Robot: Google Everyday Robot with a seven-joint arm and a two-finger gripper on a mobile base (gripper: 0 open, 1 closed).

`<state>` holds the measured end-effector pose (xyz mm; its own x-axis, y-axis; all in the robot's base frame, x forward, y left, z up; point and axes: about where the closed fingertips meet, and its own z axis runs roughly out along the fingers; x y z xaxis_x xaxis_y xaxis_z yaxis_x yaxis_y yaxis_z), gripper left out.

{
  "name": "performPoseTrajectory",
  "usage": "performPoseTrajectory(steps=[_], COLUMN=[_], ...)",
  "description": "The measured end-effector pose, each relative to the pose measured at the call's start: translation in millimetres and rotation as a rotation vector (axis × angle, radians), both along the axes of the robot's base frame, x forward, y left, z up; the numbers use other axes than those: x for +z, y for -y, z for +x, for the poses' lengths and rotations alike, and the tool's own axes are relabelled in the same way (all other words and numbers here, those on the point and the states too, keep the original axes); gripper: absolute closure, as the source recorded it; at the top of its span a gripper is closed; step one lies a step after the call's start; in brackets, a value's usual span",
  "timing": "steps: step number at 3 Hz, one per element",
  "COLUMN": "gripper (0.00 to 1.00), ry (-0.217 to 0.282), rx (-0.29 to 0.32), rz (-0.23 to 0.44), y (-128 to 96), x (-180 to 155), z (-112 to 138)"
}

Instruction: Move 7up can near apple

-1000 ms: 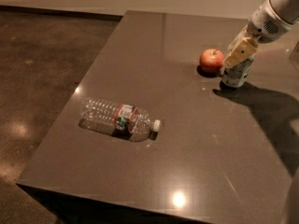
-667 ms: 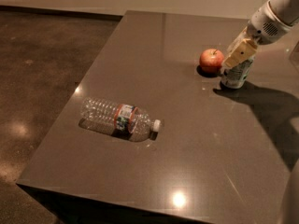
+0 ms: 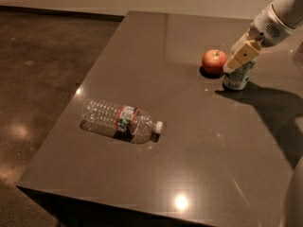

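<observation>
The gripper [image 3: 240, 59] covers the top of the can [image 3: 238, 78], so we cannot see the rim or tab. The gripper is wide open, and does not have hold of the can. The arm [image 3: 277, 17] is cut off by the upper right edge. The can stands upright on the table [image 3: 189, 169], directly under the gripper and touching it, at the far right. The apple [image 3: 214, 60] sits just beside the can, to its left. Well apart, near the table's left edge, a clear bottle [image 3: 120, 120] lies on its side, capped. We cannot make out any liquid in it.
</observation>
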<state>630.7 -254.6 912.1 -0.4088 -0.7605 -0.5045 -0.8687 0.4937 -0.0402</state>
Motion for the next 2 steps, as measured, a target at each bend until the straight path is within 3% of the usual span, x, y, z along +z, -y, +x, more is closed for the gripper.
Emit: performPoseTrajectory(steps=[2], gripper=[0.00], ry=[0.001], rx=[0.000], rz=[0.001], y=[-1.1], x=[-1.5], z=[1.8])
